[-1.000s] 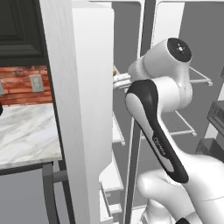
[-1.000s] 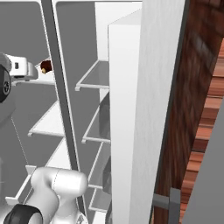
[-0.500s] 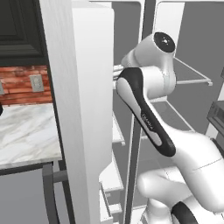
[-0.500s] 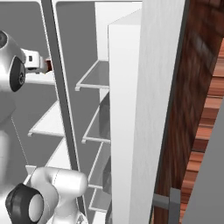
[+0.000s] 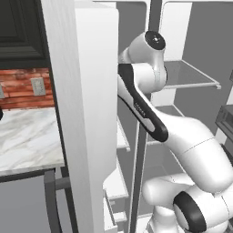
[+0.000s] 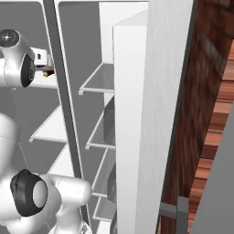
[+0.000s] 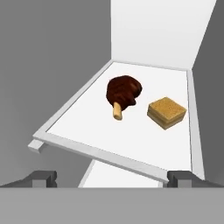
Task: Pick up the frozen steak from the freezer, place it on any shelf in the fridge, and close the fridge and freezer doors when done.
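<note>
The frozen steak [image 7: 123, 93], a dark brown cut with a pale bone end, lies on a white freezer shelf [image 7: 83, 131], with a tan square block [image 7: 166, 112] just to its right. My gripper [image 7: 113, 179] is open, its two fingertips spread wide at the shelf's front edge, short of the steak and touching nothing. From the right base view my hand [image 6: 40, 57] sits left of the centre divider [image 6: 64, 91], with a brown bit of the steak [image 6: 48, 71] just below it. From the left, the arm [image 5: 141, 107] reaches in behind the open freezer door [image 5: 86, 113].
The fridge door [image 6: 151, 114] stands open on the right, close to a brick wall [image 6: 205, 100]. Several shelves [image 6: 98, 80] line the fridge compartment, one seen as a glass shelf [image 5: 191, 77]. A marble counter [image 5: 27, 141] lies left of the freezer door.
The arm has swung left and leaned further into the freezer compartment; the hand is still left of the divider. The steak has stayed put.
</note>
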Robot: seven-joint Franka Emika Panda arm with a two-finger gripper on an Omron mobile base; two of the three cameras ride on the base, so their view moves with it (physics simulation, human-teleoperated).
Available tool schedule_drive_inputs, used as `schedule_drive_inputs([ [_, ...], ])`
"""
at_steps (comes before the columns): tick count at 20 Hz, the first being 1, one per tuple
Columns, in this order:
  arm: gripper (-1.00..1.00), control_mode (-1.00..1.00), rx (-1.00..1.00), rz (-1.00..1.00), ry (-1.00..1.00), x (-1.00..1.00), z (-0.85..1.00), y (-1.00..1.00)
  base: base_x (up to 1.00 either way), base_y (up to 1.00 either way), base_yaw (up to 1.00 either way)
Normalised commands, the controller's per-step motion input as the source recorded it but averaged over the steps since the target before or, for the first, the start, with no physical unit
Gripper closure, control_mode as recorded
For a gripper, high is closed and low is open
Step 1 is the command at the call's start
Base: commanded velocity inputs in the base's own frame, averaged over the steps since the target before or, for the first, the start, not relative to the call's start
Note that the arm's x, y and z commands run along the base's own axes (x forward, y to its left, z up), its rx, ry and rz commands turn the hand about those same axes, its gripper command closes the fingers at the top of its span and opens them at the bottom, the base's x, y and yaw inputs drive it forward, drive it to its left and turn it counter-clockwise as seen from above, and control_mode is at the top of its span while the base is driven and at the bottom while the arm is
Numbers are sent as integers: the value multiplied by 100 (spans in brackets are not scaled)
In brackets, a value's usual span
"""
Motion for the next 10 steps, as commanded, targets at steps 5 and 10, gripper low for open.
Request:
schedule_drive_inputs([
  [5,-100,-100,0,0,0,44,-7,12,0,0,0],
  [10,-100,-100,-2,0,1,48,-11,19,0,0,0],
])
